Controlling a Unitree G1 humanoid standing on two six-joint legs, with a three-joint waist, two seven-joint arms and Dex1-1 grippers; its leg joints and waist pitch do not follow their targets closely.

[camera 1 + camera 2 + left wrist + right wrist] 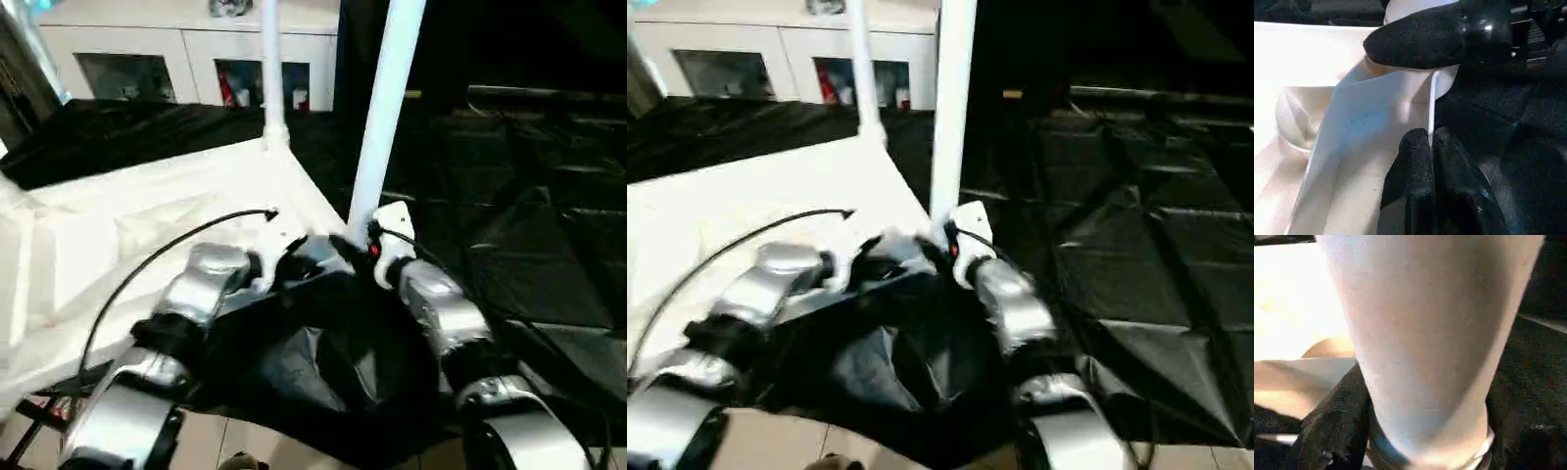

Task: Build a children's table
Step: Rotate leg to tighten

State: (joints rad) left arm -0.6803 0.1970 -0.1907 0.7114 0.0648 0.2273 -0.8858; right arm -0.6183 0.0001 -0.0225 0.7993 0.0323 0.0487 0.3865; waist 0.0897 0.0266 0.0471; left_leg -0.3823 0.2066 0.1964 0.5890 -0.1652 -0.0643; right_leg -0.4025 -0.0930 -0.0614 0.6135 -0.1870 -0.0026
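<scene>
The children's table lies upside down: its white top [127, 235] shows its ribbed underside at the left. One white leg [272, 78] stands in the far corner socket. A second leg [387, 108] stands upright at the near right corner, and my right gripper [364, 240] is closed around its base. The right wrist view has that leg [1425, 333] close up, with a black finger [1332, 431] against its side. My left gripper [1431, 147] is shut on the top's thin rim [1376, 122] just beside that corner, close to the right gripper's finger [1420, 41].
A white cabinet [186, 59] with glass doors stands at the back. Crumpled black sheeting [529, 196] covers the surface to the right and in front. A black cable [147, 259] arcs over the table top from my left arm. Tiled floor [255, 446] shows at the near edge.
</scene>
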